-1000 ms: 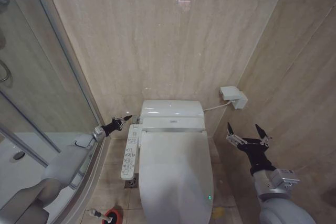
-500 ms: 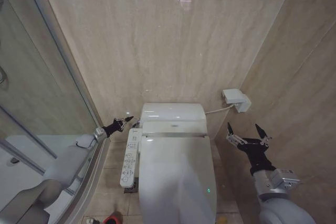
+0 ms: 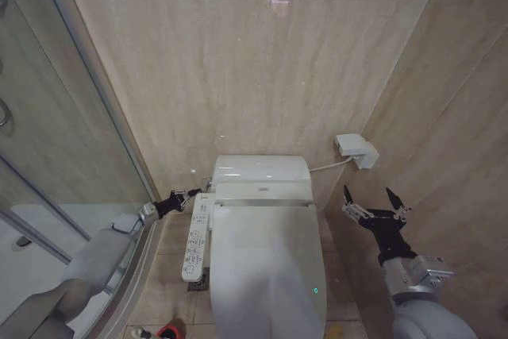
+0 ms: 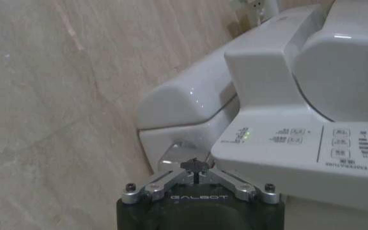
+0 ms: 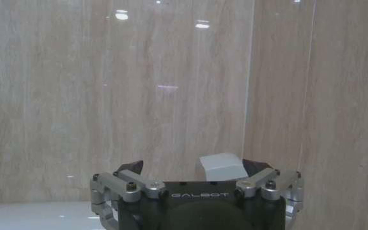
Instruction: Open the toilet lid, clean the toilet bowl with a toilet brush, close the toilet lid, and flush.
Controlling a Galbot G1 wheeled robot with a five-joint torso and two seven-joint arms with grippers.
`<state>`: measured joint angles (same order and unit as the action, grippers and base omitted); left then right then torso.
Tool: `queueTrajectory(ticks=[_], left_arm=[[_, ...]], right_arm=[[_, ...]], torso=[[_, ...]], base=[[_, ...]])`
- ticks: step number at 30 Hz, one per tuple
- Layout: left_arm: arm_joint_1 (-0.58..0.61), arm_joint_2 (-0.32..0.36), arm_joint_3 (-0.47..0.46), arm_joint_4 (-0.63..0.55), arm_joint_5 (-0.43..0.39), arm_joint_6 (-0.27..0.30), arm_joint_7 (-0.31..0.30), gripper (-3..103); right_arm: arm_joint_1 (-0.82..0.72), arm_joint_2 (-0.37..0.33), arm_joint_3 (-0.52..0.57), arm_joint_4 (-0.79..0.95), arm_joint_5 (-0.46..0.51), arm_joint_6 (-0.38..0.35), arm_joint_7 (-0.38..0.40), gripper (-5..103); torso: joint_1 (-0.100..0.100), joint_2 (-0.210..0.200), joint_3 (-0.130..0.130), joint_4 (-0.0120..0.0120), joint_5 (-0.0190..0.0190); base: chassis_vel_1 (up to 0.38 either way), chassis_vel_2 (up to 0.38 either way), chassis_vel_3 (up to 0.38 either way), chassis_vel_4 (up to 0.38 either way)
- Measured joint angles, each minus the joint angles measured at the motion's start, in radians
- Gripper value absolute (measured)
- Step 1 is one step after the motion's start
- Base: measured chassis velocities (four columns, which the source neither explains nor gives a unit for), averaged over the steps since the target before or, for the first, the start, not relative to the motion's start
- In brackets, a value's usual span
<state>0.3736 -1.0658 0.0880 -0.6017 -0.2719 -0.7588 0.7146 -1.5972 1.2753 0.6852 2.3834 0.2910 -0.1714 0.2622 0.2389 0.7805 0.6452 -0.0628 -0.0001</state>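
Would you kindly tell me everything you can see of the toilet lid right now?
The toilet lid is a large white glossy cover, plastic by its look, long and rounded toward the robot. It is shut, lying flat over the bowl, its hinge end against the white unit below the tank. A control panel runs along its left side, and a small green light glows near its front right edge. Neither claw touches it: the left claw is by the tank's corner, the right claw open beside it.

Wall point(image 3: 262, 61): beige stone-look tiles, behind the tank.
Tank point(image 3: 259, 168): white, against the wall; the landmark for the rest.
Control panel point(image 3: 196, 237): white button strip, just forward of the tank on its shower side.
Wall box point(image 3: 354, 148): small and white, beside the tank, joined by a thin cable.
Shower glass point(image 3: 55, 117): well beside the tank, tray below.
Floor drain point(image 3: 198, 275): possibly a drain, below the panel.
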Motion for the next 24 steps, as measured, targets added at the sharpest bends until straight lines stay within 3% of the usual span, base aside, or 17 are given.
queueTrajectory(ticks=[24], left_arm=[[-0.07,-0.047,-0.004,0.094,0.001,-0.025,0.007,0]], right_arm=[[0.0,0.0,0.0,0.0,0.0,0.0,0.0,100]], torso=[[0.0,0.0,0.0,-0.0002,0.0002]], base=[[0.0,0.0,0.0,0.0]])
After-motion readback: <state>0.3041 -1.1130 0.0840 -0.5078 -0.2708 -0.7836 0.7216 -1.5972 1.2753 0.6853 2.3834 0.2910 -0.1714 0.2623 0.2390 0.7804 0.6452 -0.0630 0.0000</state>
